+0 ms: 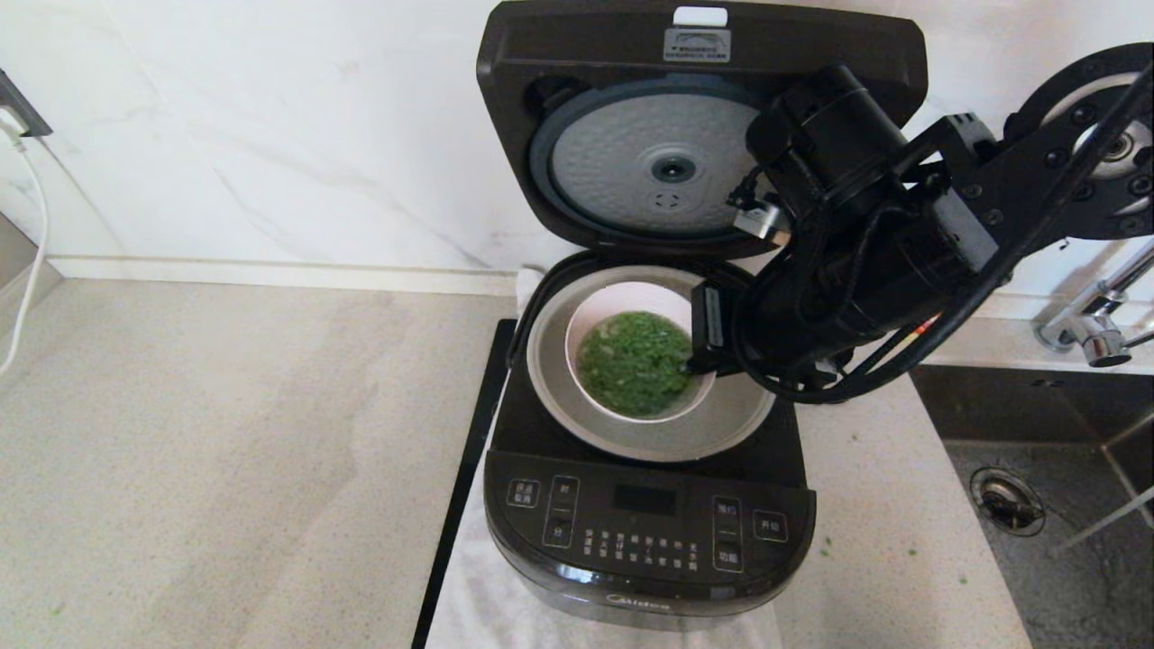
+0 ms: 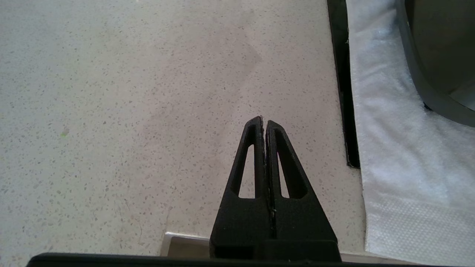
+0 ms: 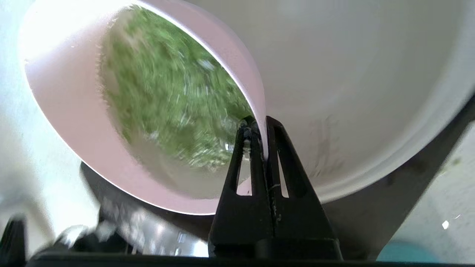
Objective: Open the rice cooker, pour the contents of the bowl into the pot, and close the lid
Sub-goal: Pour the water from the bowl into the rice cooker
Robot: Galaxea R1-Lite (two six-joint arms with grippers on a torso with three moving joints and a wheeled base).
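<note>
Head view: you see one rice cooker on a white towel at the middle of the speckled counter, its single lid already swung up at 12 o'clock, so the opening step is done. One white bowl of chopped greens hangs level over the one pot, held at its 3 o'clock rim by the right pincer. Nothing has gone into the pot as far as you can see; pouring and closing remain. A sink and a tap lie at 3 o'clock.

Left wrist view: your left pincer sits parked over bare counter, fingers pressed together and empty, the cooker's base just beside the towel's edge.

Right wrist view: one pincer clamped on the bowl's rim, one finger inside, one outside; the greens sit in the bowl, with the cooker below.
</note>
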